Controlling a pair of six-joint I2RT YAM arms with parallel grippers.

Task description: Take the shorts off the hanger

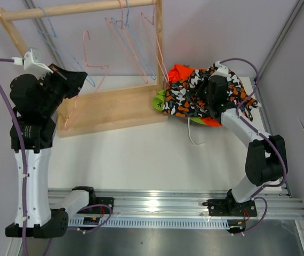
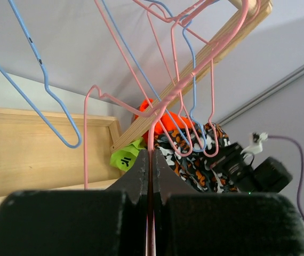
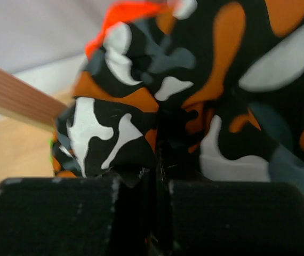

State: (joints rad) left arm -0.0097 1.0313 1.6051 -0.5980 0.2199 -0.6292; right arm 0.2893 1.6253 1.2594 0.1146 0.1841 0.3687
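A pile of shorts lies on the table right of the rack. The orange-black-white camouflage shorts (image 1: pixel 186 95) are on top, over the bright orange pair (image 1: pixel 180 70) and the lime green pair (image 1: pixel 158 100); the navy-black and dark olive pairs are hidden. My right gripper (image 1: pixel 215 92) is shut on the camouflage shorts (image 3: pixel 194 80), its tips buried in a fold. My left gripper (image 1: pixel 81 79) is raised beside the rack and shut on the wire of an empty pink hanger (image 1: pixel 84 50), which runs up from between the jaws in the left wrist view (image 2: pixel 152 133). That view also shows the camouflage shorts (image 2: pixel 194 160).
The wooden rack has a top rod (image 1: pixel 77 9), a right post (image 1: pixel 159 48) and a base board (image 1: pixel 114 106). Several empty blue and pink wire hangers (image 1: pixel 133 45) hang from the rod. A white cord (image 1: pixel 190 133) trails from the pile. An aluminium rail (image 1: pixel 168 205) runs along the near edge.
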